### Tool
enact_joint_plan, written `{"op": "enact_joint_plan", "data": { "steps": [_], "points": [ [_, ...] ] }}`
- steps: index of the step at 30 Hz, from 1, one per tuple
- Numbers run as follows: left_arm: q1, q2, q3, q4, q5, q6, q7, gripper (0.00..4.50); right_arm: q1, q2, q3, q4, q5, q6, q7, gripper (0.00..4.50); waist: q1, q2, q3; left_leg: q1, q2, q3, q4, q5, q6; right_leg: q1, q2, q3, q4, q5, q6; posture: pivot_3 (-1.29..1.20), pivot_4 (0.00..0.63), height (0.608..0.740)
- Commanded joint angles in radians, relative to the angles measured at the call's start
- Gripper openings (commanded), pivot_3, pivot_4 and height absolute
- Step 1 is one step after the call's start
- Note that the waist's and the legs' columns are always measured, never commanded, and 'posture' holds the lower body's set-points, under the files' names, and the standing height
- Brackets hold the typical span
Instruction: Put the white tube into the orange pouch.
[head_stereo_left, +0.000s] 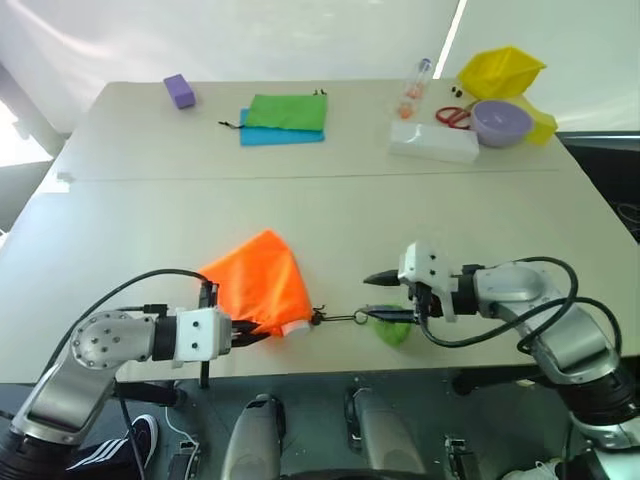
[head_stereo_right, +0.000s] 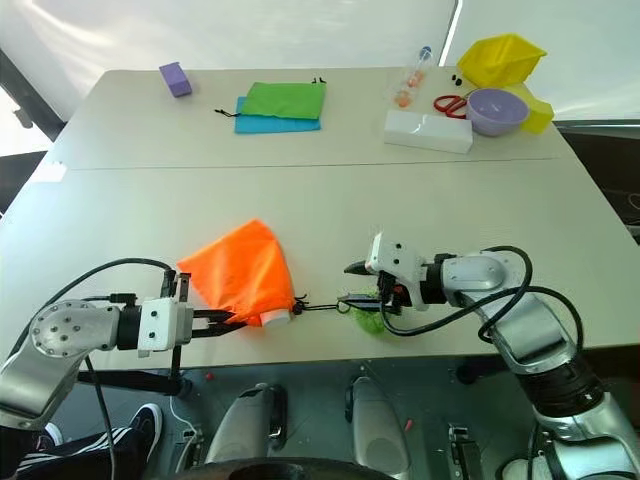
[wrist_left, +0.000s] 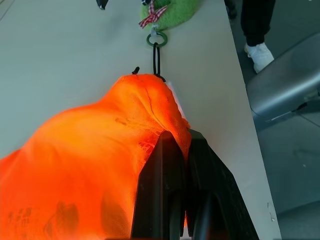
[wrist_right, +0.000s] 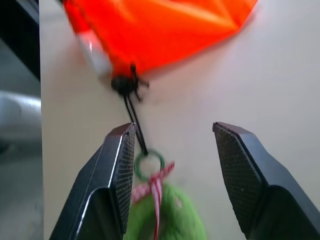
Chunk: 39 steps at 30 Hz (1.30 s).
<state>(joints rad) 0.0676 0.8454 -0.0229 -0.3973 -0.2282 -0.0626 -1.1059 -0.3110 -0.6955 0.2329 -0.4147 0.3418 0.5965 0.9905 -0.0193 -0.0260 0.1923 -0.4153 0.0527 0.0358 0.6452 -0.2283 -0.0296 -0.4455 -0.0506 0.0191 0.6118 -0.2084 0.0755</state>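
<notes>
Left gripper (head_stereo_left: 243, 336), two black fingers, clamped tight on a fold of the bright orange fabric drawstring pouch (head_stereo_left: 258, 282) at the near table edge; pinch on cloth only as far as visible. Right gripper (head_stereo_left: 385, 296) jaws apart, empty, hovering just above the fuzzy green charm (head_stereo_left: 393, 328) and the black cord (head_stereo_left: 338, 319) running from it to the pouch neck. Small white plastic tube (head_stereo_right: 274, 317): white end poking from the pouch mouth near the cinched cord, rest hidden inside the fabric, so mostly in but not fully seated. Handling guess: tube light, semi-rigid, smooth, likely to slip in a two-finger pinch; best taken across the exposed end, or nudged through the cloth. Pouch soft, limp, collapses without a hold; grip at the rim hem beside the cord. Unclear: how deep the tube sits, which end protrudes, whether the mouth is already drawn shut. Far side of the beige table (head_stereo_left: 150, 215): flat green pouch (head_stereo_left: 287, 111) on a blue one (head_stereo_left: 280, 134), purple block (head_stereo_left: 179, 90), white box (head_stereo_left: 434, 142), clear bottle (head_stereo_left: 416, 86), red scissors (head_stereo_left: 454, 116), lilac bowl (head_stereo_left: 501, 121), yellow tray (head_stereo_left: 501, 70).
</notes>
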Motion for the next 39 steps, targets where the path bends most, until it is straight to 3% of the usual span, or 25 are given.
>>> {"op": "enact_joint_plan", "data": {
  "steps": [1, 8, 24, 27, 39],
  "points": [
    [-0.01, 0.0, 0.01, -0.039, -0.014, -0.007, 0.009, 0.0, -0.015, 0.043, 0.085, -0.04, -0.036, -0.003, -0.028, 2.55, 0.001, 0.0, 0.0, 0.0, 0.001, -0.001, 0.0, 0.0, 0.0, 0.0, 0.001, -0.001, 0.0, 0.0, 0.0, 0.0, 0.15, 0.74],
    [-0.005, 0.013, 0.025, -0.053, -0.025, 0.005, 0.003, 0.0, -0.071, 0.081, 0.183, 0.06, -0.151, -0.055, -0.06, 2.55, 0.001, 0.0, 0.0, 0.0, 0.0, 0.001, 0.001, 0.0, 0.0, 0.0, -0.001, 0.0, 0.0, 0.0, 0.0, 0.0, 0.15, 0.74],
    [-0.005, 0.015, 0.022, -0.1, -0.029, 0.05, 0.012, 0.0, -0.057, 0.157, 0.217, 0.081, -0.17, -0.072, -0.058, 2.55, 0.002, 0.0, 0.0, 0.0, 0.0, 0.0, 0.0, 0.0, 0.0, 0.0, 0.0, 0.0, 0.0, 0.0, 0.0, 0.0, 0.15, 0.74],
    [-0.008, 0.012, 0.014, -0.102, -0.025, 0.055, 0.011, 0.0, -0.058, 0.162, 0.214, 0.08, -0.183, -0.079, -0.066, 1.74, 0.002, 0.0, 0.0, 0.0, 0.0, 0.0, 0.0, 0.0, 0.0, 0.0, 0.0, 0.0, 0.0, 0.0, 0.0, 0.0, 0.15, 0.74],
    [0.011, -0.004, 0.004, -0.064, -0.005, 0.012, 0.012, 0.0, -0.054, 0.131, 0.189, 0.082, -0.176, -0.097, -0.045, 1.74, 0.002, 0.0, 0.0, 0.0, 0.0, 0.0, 0.0, 0.0, 0.0, 0.0, 0.0, 0.0, 0.0, 0.0, 0.0, 0.0, 0.15, 0.74]
  ]
}}
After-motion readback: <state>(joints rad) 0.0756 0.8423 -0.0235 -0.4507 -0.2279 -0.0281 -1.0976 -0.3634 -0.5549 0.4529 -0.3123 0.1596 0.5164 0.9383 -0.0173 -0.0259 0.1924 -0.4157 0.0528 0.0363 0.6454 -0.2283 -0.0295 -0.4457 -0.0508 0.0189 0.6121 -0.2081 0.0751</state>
